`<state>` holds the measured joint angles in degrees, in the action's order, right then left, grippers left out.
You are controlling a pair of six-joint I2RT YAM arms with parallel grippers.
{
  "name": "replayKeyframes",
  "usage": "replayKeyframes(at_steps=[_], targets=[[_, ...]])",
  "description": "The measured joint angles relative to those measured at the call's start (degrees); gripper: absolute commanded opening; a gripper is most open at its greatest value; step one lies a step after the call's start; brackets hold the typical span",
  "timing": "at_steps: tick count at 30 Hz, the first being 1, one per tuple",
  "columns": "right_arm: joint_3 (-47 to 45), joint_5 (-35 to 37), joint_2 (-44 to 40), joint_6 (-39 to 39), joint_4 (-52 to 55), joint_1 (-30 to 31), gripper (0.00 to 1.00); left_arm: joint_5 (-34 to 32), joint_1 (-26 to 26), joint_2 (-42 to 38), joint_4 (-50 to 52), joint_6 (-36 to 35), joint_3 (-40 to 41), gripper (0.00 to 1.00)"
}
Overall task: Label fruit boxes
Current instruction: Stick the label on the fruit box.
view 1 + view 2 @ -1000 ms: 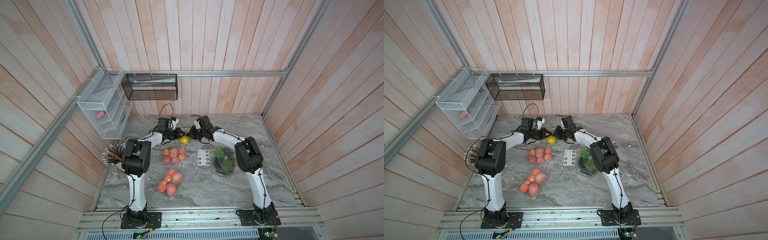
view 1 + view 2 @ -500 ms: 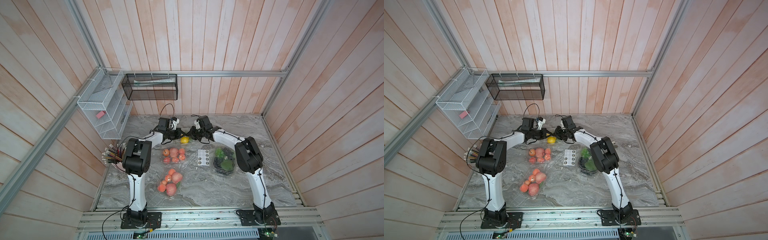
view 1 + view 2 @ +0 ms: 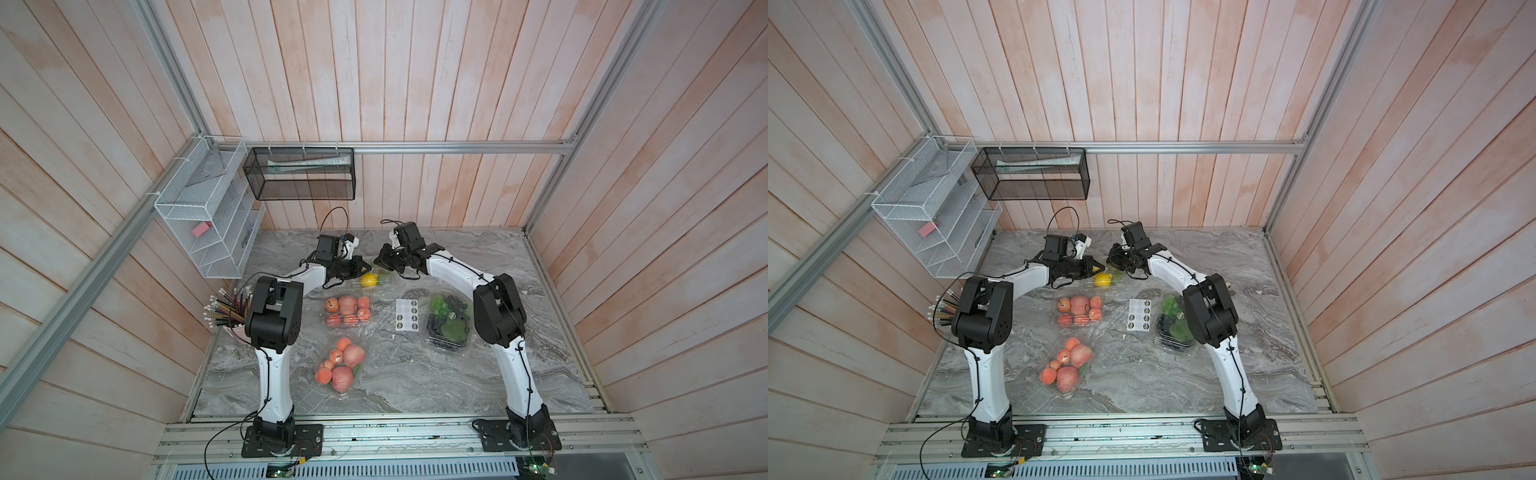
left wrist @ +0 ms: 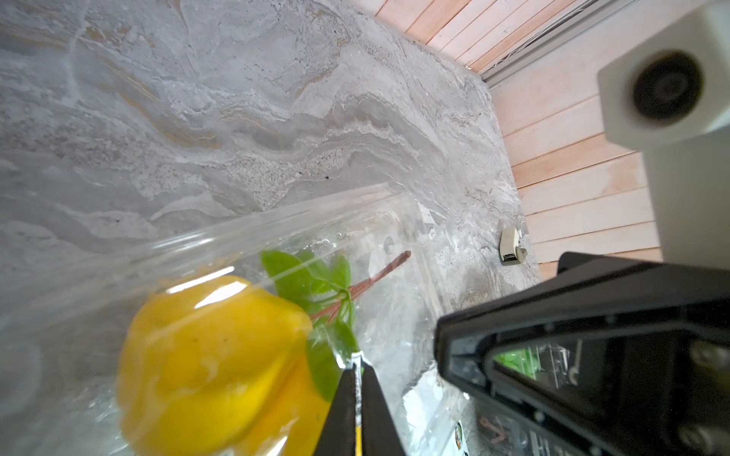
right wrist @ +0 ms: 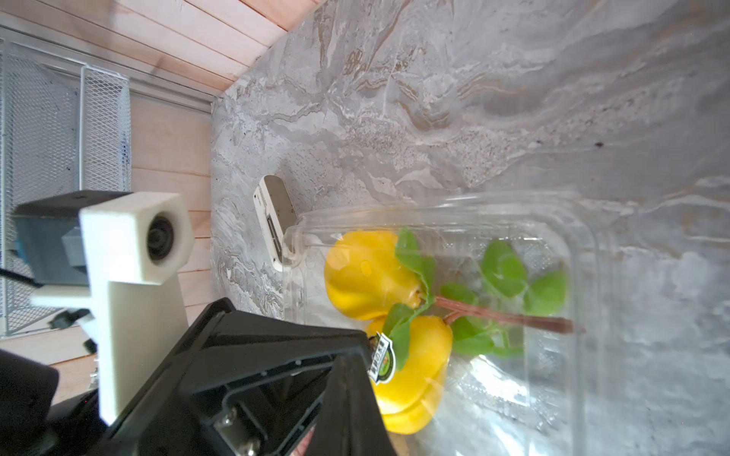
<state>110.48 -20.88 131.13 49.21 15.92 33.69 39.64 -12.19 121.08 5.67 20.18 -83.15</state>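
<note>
The fruit boxes are clear clamshells. The one with yellow fruit (image 3: 370,279) sits at the back, two with apples (image 3: 348,311) (image 3: 340,365) lie nearer, and the one with grapes (image 3: 449,324) is on the right. My left gripper (image 4: 357,365) is shut on a small printed label above the yellow fruit box (image 4: 276,221). My right gripper (image 5: 347,361) is shut, its tip held above that box's lid (image 5: 513,221) beside the label (image 5: 381,357). In both top views the two grippers (image 3: 366,266) (image 3: 377,262) meet above this box.
A white sheet of round stickers (image 3: 406,315) lies between the apples and the grapes. A cup of pencils (image 3: 226,311) stands at the left edge. Wire racks (image 3: 208,216) and a black mesh basket (image 3: 299,174) hang on the walls. A small white device (image 5: 272,213) lies to the left of the box.
</note>
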Motion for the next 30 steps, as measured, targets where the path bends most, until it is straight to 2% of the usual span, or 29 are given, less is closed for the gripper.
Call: replayKeyframes(at_steps=[30], targets=[[5.2,-4.0,6.4,-1.9,1.9,0.0,0.00,-4.3,1.9,-3.1,0.6,1.0,2.0,0.09]])
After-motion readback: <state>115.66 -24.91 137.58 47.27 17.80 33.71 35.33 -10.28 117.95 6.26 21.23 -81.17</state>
